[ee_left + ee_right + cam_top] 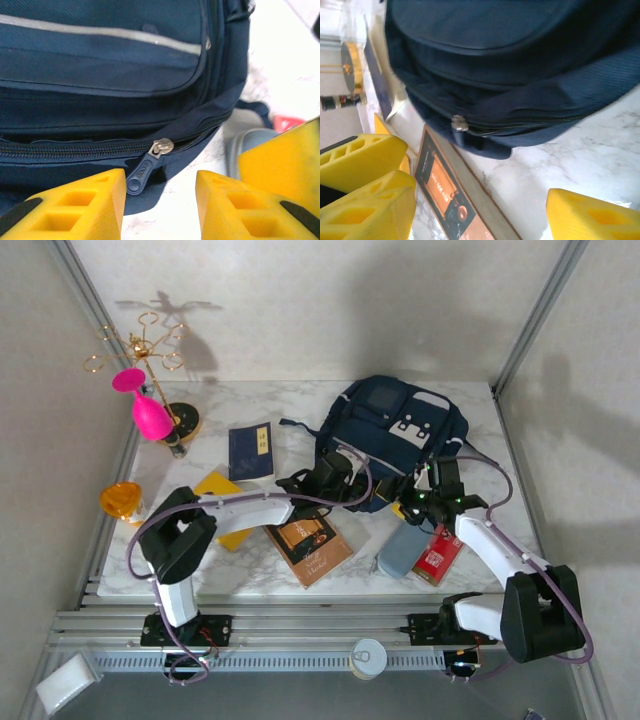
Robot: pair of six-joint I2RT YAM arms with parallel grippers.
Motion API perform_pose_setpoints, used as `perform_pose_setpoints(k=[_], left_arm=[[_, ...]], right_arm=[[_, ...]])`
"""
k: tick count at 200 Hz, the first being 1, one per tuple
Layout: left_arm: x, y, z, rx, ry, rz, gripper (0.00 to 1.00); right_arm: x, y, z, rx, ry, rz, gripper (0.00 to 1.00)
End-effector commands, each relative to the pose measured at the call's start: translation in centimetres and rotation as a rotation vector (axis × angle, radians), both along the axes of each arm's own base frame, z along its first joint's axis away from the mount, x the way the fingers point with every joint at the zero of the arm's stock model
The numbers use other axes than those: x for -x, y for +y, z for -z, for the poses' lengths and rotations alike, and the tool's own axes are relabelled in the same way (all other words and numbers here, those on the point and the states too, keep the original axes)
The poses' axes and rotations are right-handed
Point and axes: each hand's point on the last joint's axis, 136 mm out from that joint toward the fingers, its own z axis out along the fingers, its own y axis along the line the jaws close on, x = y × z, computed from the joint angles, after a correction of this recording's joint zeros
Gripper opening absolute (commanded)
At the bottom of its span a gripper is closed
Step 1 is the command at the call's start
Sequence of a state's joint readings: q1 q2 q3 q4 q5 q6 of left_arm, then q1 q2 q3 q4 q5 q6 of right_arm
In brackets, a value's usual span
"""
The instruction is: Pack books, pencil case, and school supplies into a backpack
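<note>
Backpack [390, 430] lies flat at the far middle of the bench [250, 575], bottom edge toward the arms. It's soft fabric with no frame showing, so expect it to sag, bunch and slide on the smooth marble top if pulled one-handed. It's probably light, since it looks flat.

The best hold is the zip pull [142, 172], a small dark tab hanging off the metal slider at the lower seam. It's narrow and floppy, so pinch it square and low on the tab. The teeth left of the slider are meshed (the right side is under a flap, can't tell). Pin the fabric near the seam with the other gripper, or the whole bag will follow the pull.

Left arm is stretched across the bench, elbow high. The left gripper [160, 205] sits at the bag's bottom edge, jaws apart either side of the pull and just short of it, nothing clamped.

Right arm comes in from the other side, wrist rolled over. The right gripper [480, 215] is just beside the same seam, jaws wide apart and empty.

The rest waits on the bench:
- pencil case [403, 550] and red pack [440, 555] touching, near the right arm
- brown book [310, 548] in the middle
- yellow book [222, 492] partly under the left arm
- navy book [252, 450] left of the bag

The books are thin, stiff and flat, so they'll need an edge grab.
</note>
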State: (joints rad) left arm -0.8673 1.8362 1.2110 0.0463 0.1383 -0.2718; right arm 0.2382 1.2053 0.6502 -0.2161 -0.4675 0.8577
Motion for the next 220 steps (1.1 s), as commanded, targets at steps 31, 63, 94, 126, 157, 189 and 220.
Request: perform_pose_setpoints(k=[31,63,94,126,157,189,220], left_arm=[[-0.5,-0.3,3.0,-0.188,-0.013,0.089,0.42],[-1.5,-0.7,3.9,-0.234,-0.029,0.090,0.43],[-2.3,-1.8,4.4,-0.236,-0.032,0.100,0.37],[-2.4,-2.3,4.4,-0.228,-0.041,0.124,0.26],[-2.5,-2.0,4.1,-0.242,-0.050,0.127,0.13],[-2.3,-1.5,3.0,-0.254,-0.065,0.132,0.00],[-2.5,0.0,1.7,-0.297,-0.098,0.094,0.00]], right_arm=[[-2.7,-2.8,-0.3,-0.092,0.014,0.319,0.70],[-3.1,-2.9,0.3,-0.097,0.024,0.336,0.70],[-2.8,-3.1,2.0,-0.123,0.067,0.389,0.71],[-3.6,-3.7,2.7,-0.099,0.070,0.431,0.70],[-4.6,-4.0,3.3,-0.081,0.065,0.451,0.67],[-5.6,-4.1,3.8,-0.058,0.052,0.450,0.58],[-6.4,-5.9,3.7,0.003,0.025,0.465,0.37]])
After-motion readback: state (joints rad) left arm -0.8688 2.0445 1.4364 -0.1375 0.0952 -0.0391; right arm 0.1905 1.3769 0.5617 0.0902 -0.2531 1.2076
